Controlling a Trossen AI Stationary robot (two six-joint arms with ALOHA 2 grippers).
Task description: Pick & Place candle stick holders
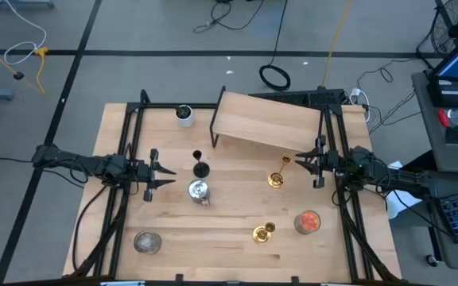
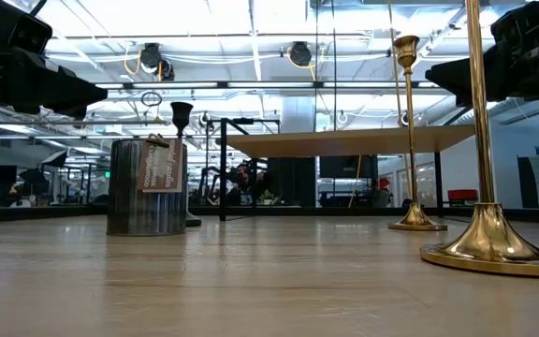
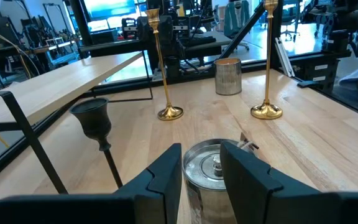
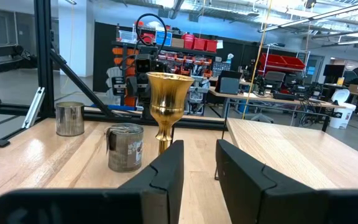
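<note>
A slim black stemmed holder (image 1: pixel 200 167) stands at mid-table, with a silvery metal tin (image 1: pixel 199 191) just nearer. A silvery cup (image 1: pixel 147 241) stands near the front left. Two brass holders (image 1: pixel 277 176) (image 1: pixel 264 232) and an orange-red cup (image 1: pixel 308 222) stand on the right. My left gripper (image 1: pixel 168 174) is open and empty, level, just left of the silvery tin (image 3: pixel 213 168). My right gripper (image 1: pixel 299 161) is open and empty, level, just right of the farther brass holder (image 4: pixel 166 102).
A tilted wooden shelf on a black frame (image 1: pixel 269 123) stands at the far middle. A small white cup (image 1: pixel 184 114) stands to its left. Black frame rails (image 1: pixel 126 159) (image 1: pixel 348 199) run along both sides of the table.
</note>
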